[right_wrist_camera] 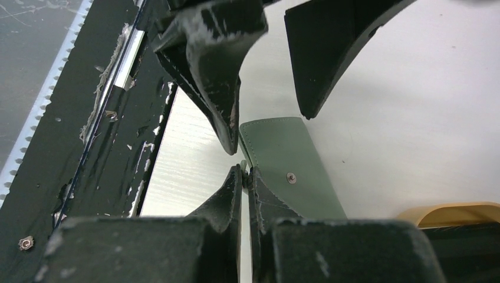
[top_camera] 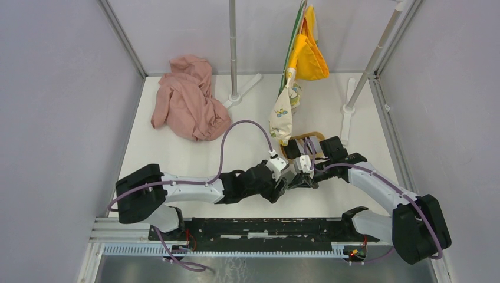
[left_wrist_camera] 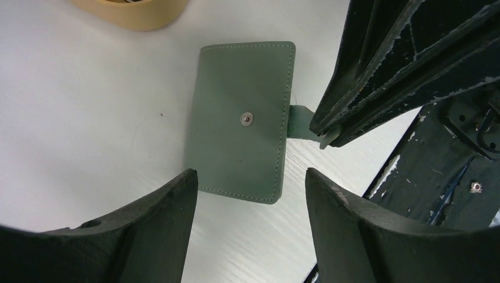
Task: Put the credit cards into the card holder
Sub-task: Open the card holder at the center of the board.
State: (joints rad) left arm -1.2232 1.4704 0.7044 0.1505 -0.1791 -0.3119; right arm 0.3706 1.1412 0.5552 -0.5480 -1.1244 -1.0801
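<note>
The card holder [left_wrist_camera: 242, 118], a sage-green wallet, is held folded shut above the white table with its snap stud facing up. My right gripper [right_wrist_camera: 244, 171] is shut on the small green strap [left_wrist_camera: 301, 124] at the wallet's side edge. My left gripper [left_wrist_camera: 250, 172] hangs open just above the wallet's near edge, its fingers [right_wrist_camera: 224, 88] empty. In the top view the two grippers meet at the table's middle front [top_camera: 289, 184], and the wallet shows in part between them. Grey and dark credit cards [top_camera: 311, 144] lie in the oval wooden tray [top_camera: 319, 136], partly hidden behind the right arm.
A crumpled pink cloth [top_camera: 186, 97] lies at the back left. Yellow and patterned fabric bags [top_camera: 306, 56] hang from a rack whose poles [top_camera: 234, 53] stand at the back. A black rail [top_camera: 259, 227] runs along the near edge, close to the wallet.
</note>
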